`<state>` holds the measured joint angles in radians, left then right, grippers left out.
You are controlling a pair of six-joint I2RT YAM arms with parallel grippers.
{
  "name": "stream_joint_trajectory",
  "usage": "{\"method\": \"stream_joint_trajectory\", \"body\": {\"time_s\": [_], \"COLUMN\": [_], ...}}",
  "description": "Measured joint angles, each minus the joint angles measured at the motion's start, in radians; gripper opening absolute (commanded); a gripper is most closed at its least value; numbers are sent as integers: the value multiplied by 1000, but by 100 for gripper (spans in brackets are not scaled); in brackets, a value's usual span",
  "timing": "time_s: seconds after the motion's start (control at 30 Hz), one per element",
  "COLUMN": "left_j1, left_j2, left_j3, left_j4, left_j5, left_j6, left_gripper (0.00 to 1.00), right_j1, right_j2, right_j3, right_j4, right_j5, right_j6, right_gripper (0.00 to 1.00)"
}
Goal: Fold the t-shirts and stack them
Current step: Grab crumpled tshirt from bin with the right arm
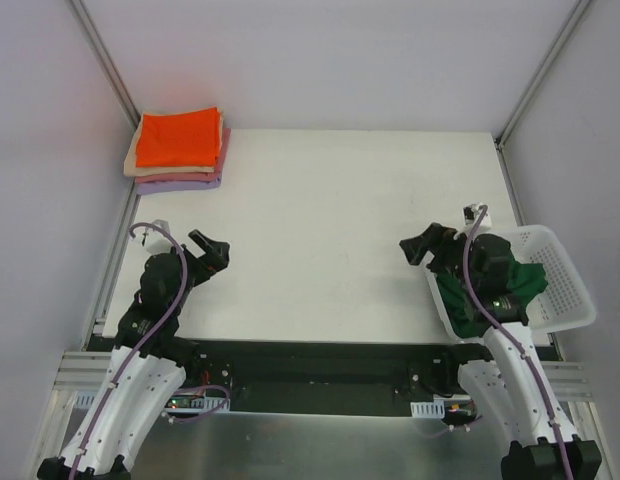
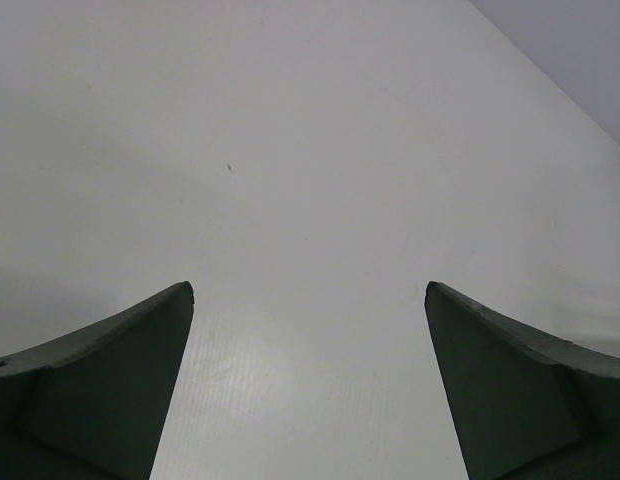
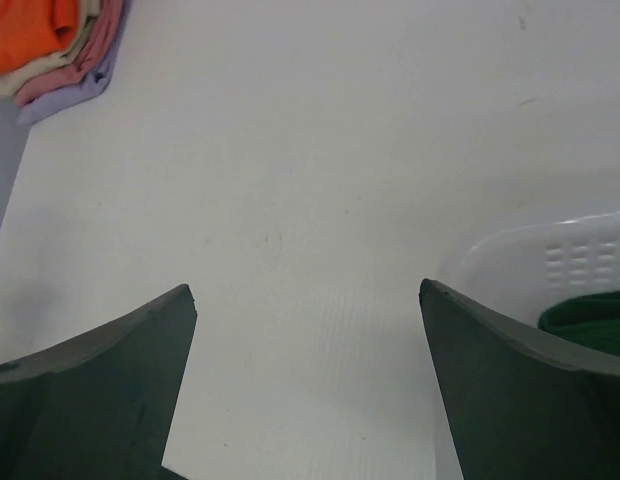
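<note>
Top external: four stacked t-shirts (image 1: 180,142); one green t-shirt (image 1: 526,280); left pincer (image 1: 212,250), right pincer (image 1: 418,247) apart.

Bright, even light; soft shadows; sharp.

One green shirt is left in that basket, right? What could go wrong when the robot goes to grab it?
1. The basket seems to overhang the right edge of the table; tugging the green shirt might tip or drag it.
2. The shirt is bunched up, so the open right gripper may pinch several layers.
</note>
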<state>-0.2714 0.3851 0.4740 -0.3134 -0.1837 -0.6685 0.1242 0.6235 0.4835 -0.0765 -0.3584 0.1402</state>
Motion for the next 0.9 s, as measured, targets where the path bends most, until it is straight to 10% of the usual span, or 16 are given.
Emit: {"method": "stream_joint_trajectory", "body": {"time_s": [0.33, 0.77, 0.9], "left_j1": [0, 0, 0], "left_j2": [16, 16, 16], "left_j3": [-14, -25, -29], "left_j4": [4, 13, 17], "left_j5": [19, 19, 19], "left_j6": [3, 13, 20], "left_gripper": [99, 99, 99], "right_j1": [-198, -471, -488], "right_j2": [200, 298, 431], "right_j3": [298, 150, 115], "right_j4": [-440, -564, -529], "right_j5": [456, 641, 622], "right_j6": [163, 202, 211], "right_gripper": [96, 99, 78]}}
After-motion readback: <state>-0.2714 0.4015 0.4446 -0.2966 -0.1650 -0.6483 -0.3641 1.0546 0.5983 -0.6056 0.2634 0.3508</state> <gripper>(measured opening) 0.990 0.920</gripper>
